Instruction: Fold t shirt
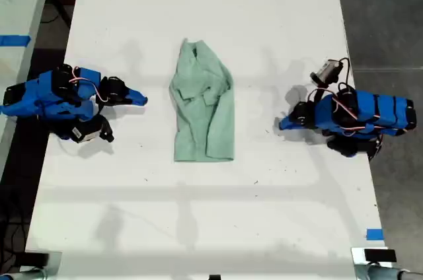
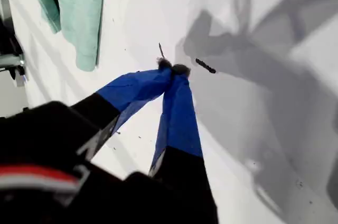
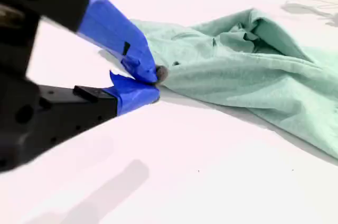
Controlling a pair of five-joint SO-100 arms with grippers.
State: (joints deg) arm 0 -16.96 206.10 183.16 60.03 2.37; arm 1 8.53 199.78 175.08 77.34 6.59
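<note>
The t shirt [image 1: 203, 105] lies folded into a narrow strip mid-surface [image 1: 264, 214], between both arms. My first tool [image 2: 173, 68] and my second tool [image 3: 153, 84] rest pressed together, empty, apart from the cloth, likely parked clear so the fold lies undisturbed.

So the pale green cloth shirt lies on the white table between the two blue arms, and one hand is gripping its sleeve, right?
Not quite. The pale mint-green fabric t shirt does lie on the white table between the two blue arms, but neither hand grips it: the exterior view shows the hand at its left and the hand at its right both apart from it.
</note>
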